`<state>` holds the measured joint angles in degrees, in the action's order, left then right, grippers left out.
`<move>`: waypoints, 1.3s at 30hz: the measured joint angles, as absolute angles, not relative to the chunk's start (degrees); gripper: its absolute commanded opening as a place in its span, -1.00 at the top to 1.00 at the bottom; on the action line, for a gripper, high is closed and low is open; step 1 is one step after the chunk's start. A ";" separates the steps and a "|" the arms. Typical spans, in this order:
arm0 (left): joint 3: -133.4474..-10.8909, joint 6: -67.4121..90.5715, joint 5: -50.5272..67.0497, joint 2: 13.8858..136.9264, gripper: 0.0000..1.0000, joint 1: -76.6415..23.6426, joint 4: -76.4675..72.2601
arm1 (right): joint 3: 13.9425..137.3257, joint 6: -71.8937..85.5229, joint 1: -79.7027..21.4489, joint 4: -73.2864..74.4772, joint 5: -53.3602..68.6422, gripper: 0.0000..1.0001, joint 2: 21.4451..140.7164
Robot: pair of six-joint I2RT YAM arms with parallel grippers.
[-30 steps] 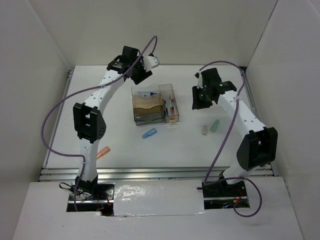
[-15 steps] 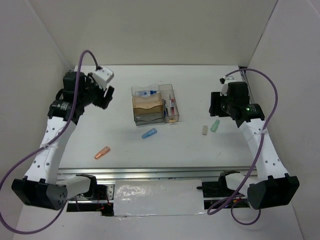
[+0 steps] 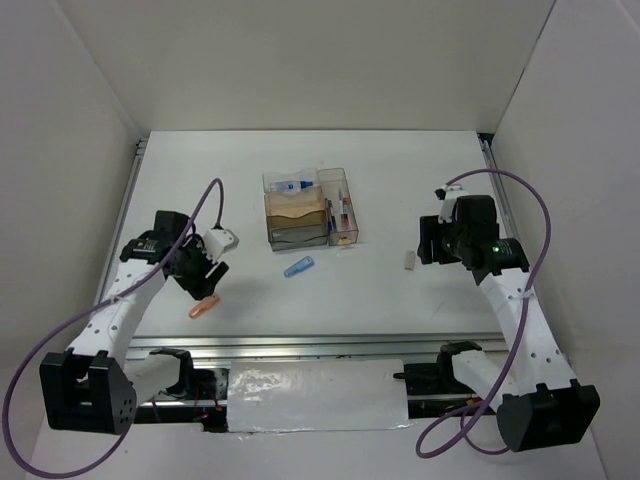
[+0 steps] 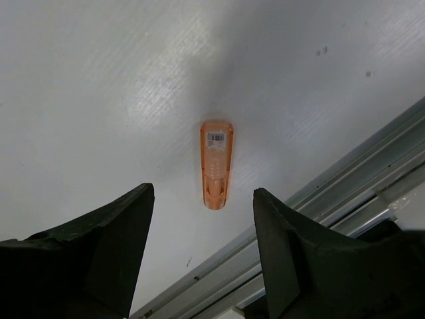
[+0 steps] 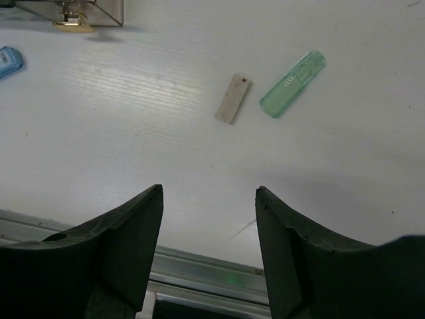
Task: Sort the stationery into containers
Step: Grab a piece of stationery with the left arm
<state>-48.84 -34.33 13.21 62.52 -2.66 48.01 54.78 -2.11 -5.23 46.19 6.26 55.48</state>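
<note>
The clear organizer (image 3: 305,210) stands mid-table, with pens and a small blue-capped bottle inside. An orange piece (image 3: 203,308) lies near the front rail. It also shows in the left wrist view (image 4: 216,164), just ahead of my open, empty left gripper (image 4: 202,193), which hovers above it (image 3: 203,278). A blue piece (image 3: 298,267) lies in front of the organizer. A beige piece (image 5: 232,98) and a mint-green piece (image 5: 292,84) lie side by side ahead of my open, empty right gripper (image 5: 209,189). From the top the right gripper (image 3: 432,242) hides the mint-green piece, and the beige piece (image 3: 408,259) shows beside it.
The metal front rail (image 4: 345,166) runs close in front of the orange piece and also shows under the right gripper (image 5: 199,279). White walls close in the table on three sides. The organizer's corner (image 5: 73,13) and the blue piece (image 5: 8,61) show at the upper left of the right wrist view.
My left arm swung from the far back left down toward the front, ending over the orange piece. My right arm drew back from the organizer to over the mint-green and beige pieces.
</note>
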 measured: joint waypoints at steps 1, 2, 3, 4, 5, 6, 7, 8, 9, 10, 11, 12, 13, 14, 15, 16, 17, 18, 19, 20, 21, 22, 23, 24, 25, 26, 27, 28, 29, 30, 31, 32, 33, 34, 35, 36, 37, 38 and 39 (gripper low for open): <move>-47.92 -34.79 12.78 63.02 -0.48 -2.63 48.14 | 54.78 -2.24 -4.97 46.13 6.15 -0.30 55.05; -47.35 -35.42 12.38 63.66 -0.50 -2.57 48.18 | 54.78 -2.28 -4.82 46.17 5.91 -0.31 54.85; -46.92 -35.77 12.05 64.36 -0.50 -2.50 48.18 | 54.78 -2.31 -4.75 46.22 5.72 -0.32 54.85; -46.61 -35.99 11.79 65.14 -0.52 -2.37 48.14 | 54.81 -2.31 -4.69 46.28 5.50 -0.32 55.00; -46.41 -36.07 11.55 65.95 -0.54 -2.26 48.07 | 54.83 -2.39 -4.64 46.39 5.28 -0.33 55.29; -46.30 -36.12 11.35 66.70 -0.59 -2.15 47.94 | 54.85 -2.44 -4.62 46.52 5.10 -0.33 55.53; -46.28 -36.21 11.29 67.35 -0.60 -2.02 47.83 | 54.87 -2.48 -4.62 46.74 4.86 -0.34 55.75; -46.22 -36.23 11.18 68.12 -0.61 -1.98 47.62 | 54.89 -2.52 -4.60 46.89 4.64 -0.35 55.88; -46.17 -36.23 11.14 68.75 -0.63 -1.89 47.48 | 55.02 -2.61 -4.60 47.18 4.32 -0.35 55.96; -46.11 -36.25 11.09 69.45 -0.63 -1.87 47.27 | 55.22 -2.66 -4.58 47.44 3.99 -0.35 55.99; -46.11 -36.25 10.96 70.04 -0.63 -1.74 47.13 | 55.48 -2.68 -4.49 47.62 3.68 -0.35 56.01; -46.11 -36.23 10.85 70.50 -0.63 -1.67 46.98 | 55.77 -2.68 -4.43 47.72 3.53 -0.36 56.01; -46.11 -36.23 10.76 70.89 -0.63 -1.63 46.83 | 56.07 -2.68 -4.25 47.75 3.40 -0.35 56.01; -46.11 -36.23 10.76 71.24 -0.63 -1.58 46.65 | 56.38 -2.68 -4.10 47.75 3.36 -0.36 56.01; -46.13 -36.23 10.76 71.66 -0.63 -1.56 46.50 | 56.69 -2.66 -3.95 47.75 3.31 -0.36 56.05; -46.15 -36.21 10.76 72.07 -0.62 -1.52 46.35 | 56.95 -2.63 -3.86 47.77 3.25 -0.36 56.14; -46.22 -36.21 10.76 72.58 -0.61 -1.52 46.26 | 57.12 -2.63 -3.84 47.75 3.20 -0.36 56.27; -46.28 -36.16 10.76 73.10 -0.61 -1.52 46.17 | 57.21 -2.61 -3.81 47.72 3.20 -0.36 56.42; -46.30 -36.12 10.76 73.56 -0.61 -1.48 46.02 | 57.23 -2.55 -3.81 47.72 3.20 -0.36 56.53; -46.30 -36.10 10.76 73.95 -0.61 -1.37 45.91 | 57.23 -2.46 -3.79 47.75 3.20 -0.36 56.66; -46.30 -36.10 10.76 74.26 -0.61 -1.32 45.78 | 57.23 -2.44 -3.70 47.75 3.20 -0.36 56.71; -46.30 -36.10 10.76 74.56 -0.60 -1.23 45.60 | 57.23 -2.44 -3.66 47.72 3.20 -0.37 56.73; -46.30 -36.10 10.76 74.85 -0.60 -1.21 45.34 | 57.21 -2.44 -3.55 47.72 3.20 -0.37 56.73; -46.30 -36.12 10.74 75.07 -0.60 -1.15 45.04 | 57.21 -2.44 -3.49 47.70 3.20 -0.36 56.71; -46.30 -36.12 10.74 75.35 -0.59 -1.13 44.77 | 57.14 -2.44 -3.46 47.66 3.18 -0.37 56.73; -46.28 -36.14 10.74 75.64 -0.58 -1.02 44.51 | 56.99 -2.44 -3.42 47.59 3.20 -0.37 56.73; -46.22 -36.21 10.74 75.99 -0.58 -0.95 44.21 | 56.84 -2.46 -3.36 47.64 3.22 -0.37 56.73; -46.06 -36.23 10.72 76.18 -0.56 -0.86 43.86 | 56.73 -2.46 -3.31 47.66 3.22 -0.36 56.73; -45.93 -36.25 10.72 76.40 -0.56 -0.75 43.57 | 56.66 -2.46 -3.20 47.64 3.20 -0.37 56.80; -45.74 -36.27 10.72 76.62 -0.54 -0.67 43.18 | 56.66 -2.46 -3.14 47.66 3.20 -0.37 56.84; -45.69 -36.36 10.72 76.86 -0.53 -0.60 42.98 | 56.66 -2.46 -3.05 47.64 3.18 -0.36 56.97; -45.69 -36.62 10.72 77.21 -0.52 -0.54 42.74 | 56.66 -2.46 -2.98 47.66 3.20 -0.37 57.10; -45.69 -37.06 10.74 77.56 -0.50 -0.49 42.50 | 56.66 -2.48 -2.96 47.70 3.16 -0.37 57.28; -45.69 -37.19 10.74 77.89 -0.48 -0.49 42.33 | 56.66 -2.48 -2.92 47.79 3.09 -0.36 57.52; -45.69 -37.32 10.76 78.37 -0.47 -0.49 42.24 | 56.66 -2.50 -2.81 47.94 3.01 -0.37 57.67; -45.69 -37.36 10.76 78.89 -0.47 -0.49 42.17 | 56.66 -2.55 -2.70 48.10 2.92 -0.37 57.71; -45.69 -37.36 10.79 79.40 -0.45 -0.49 42.13 | 56.66 -2.66 -2.57 48.27 2.74 -0.37 57.69; -45.69 -37.39 10.79 79.85 -0.45 -0.49 42.04 | 56.66 -2.70 -2.37 48.36 2.68 -0.38 57.63; -45.69 -37.39 10.81 80.23 -0.44 -0.49 41.93 | 56.66 -2.70 -2.24 48.40 2.55 -0.38 57.54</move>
